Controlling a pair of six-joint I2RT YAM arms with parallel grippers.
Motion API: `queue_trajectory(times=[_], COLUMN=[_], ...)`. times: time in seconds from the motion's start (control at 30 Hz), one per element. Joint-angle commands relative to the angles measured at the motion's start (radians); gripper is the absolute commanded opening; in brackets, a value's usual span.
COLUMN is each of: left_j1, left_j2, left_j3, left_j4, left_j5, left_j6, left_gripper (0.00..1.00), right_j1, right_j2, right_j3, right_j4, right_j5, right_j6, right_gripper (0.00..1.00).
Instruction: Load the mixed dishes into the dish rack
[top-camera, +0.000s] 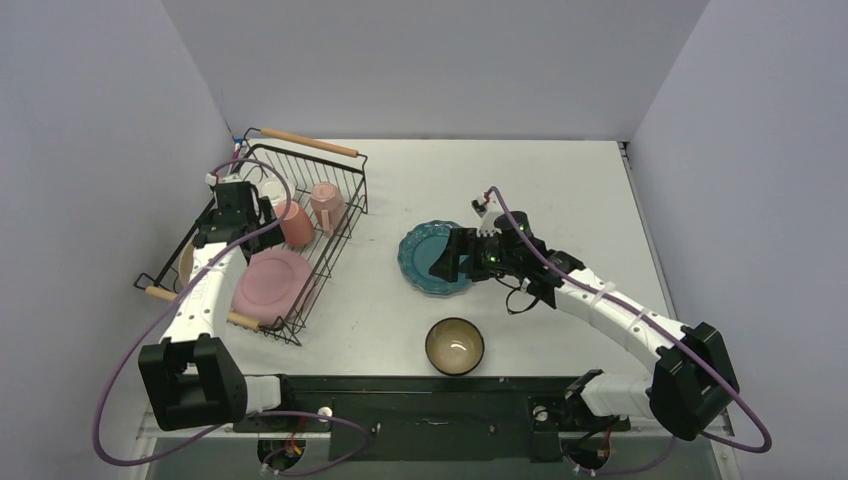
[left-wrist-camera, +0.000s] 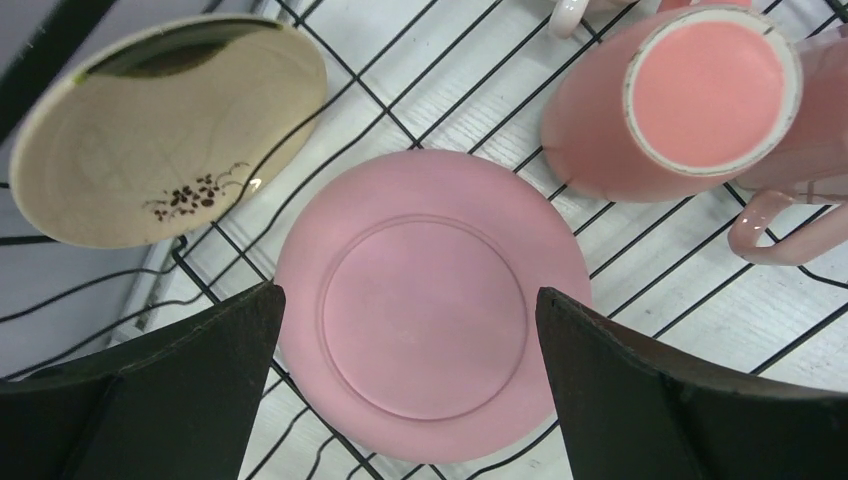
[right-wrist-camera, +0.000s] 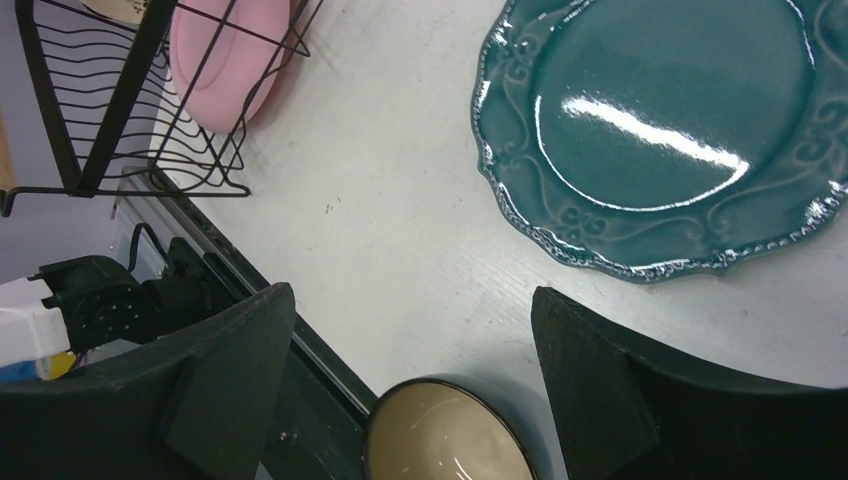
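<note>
The black wire dish rack (top-camera: 330, 235) stands at the left and holds a pink plate (top-camera: 272, 282) (left-wrist-camera: 425, 340), a cream plate (left-wrist-camera: 165, 130) leaning at its left side, and two pink mugs (top-camera: 293, 222) (top-camera: 327, 205). My left gripper (top-camera: 238, 215) (left-wrist-camera: 408, 292) hangs open above the pink plate, holding nothing. A teal scalloped plate (top-camera: 425, 262) (right-wrist-camera: 665, 110) lies flat on the table. My right gripper (top-camera: 448, 262) (right-wrist-camera: 412, 292) hovers open over its right side, empty. The dark bowl with cream inside (top-camera: 455, 345) (right-wrist-camera: 445, 440) sits upright nearer the front edge.
The rack has light wooden handles at its far end (top-camera: 308, 141) and near end (top-camera: 243, 319). A black rail (top-camera: 420, 385) runs along the table's front edge, close to the bowl. Grey walls close in the left, back and right sides.
</note>
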Motion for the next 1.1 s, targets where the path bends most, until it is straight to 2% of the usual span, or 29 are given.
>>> queue_trajectory(times=[0.0, 0.1, 0.23, 0.33, 0.5, 0.87, 0.9, 1.07], left_j1=[0.011, 0.011, -0.016, -0.053, -0.118, -0.207, -0.210, -0.263], left_j2=[0.018, 0.004, 0.042, 0.040, 0.071, 0.327, 0.362, 0.459], left_j3=[0.029, 0.023, 0.066, 0.053, 0.090, 0.241, 0.267, 0.322], left_j4=[-0.074, -0.037, -0.076, -0.080, -0.105, -0.258, -0.273, -0.325], left_j5=[0.031, 0.080, 0.116, 0.083, -0.025, -0.155, -0.166, -0.260], left_j6=[-0.128, -0.148, -0.232, -0.273, -0.204, -0.132, -0.130, -0.123], left_gripper=[0.97, 0.97, 0.97, 0.98, 0.99, 1.00, 0.96, 0.95], right_j1=[0.037, 0.083, 0.135, 0.166, 0.203, 0.208, 0.207, 0.189], right_j2=[0.029, 0.059, 0.077, 0.113, 0.135, 0.026, 0.016, -0.031], right_j3=[0.105, 0.171, 0.213, 0.255, 0.296, 0.172, 0.160, 0.119], right_j4=[-0.025, -0.050, -0.065, -0.058, -0.049, -0.030, -0.030, -0.027], right_j5=[0.051, 0.103, 0.187, 0.208, 0.229, 0.299, 0.299, 0.298], right_j6=[-0.032, -0.030, -0.013, 0.020, 0.040, 0.055, 0.056, 0.052], right_gripper=[0.83, 0.83, 0.83, 0.83, 0.82, 0.82, 0.82, 0.82])
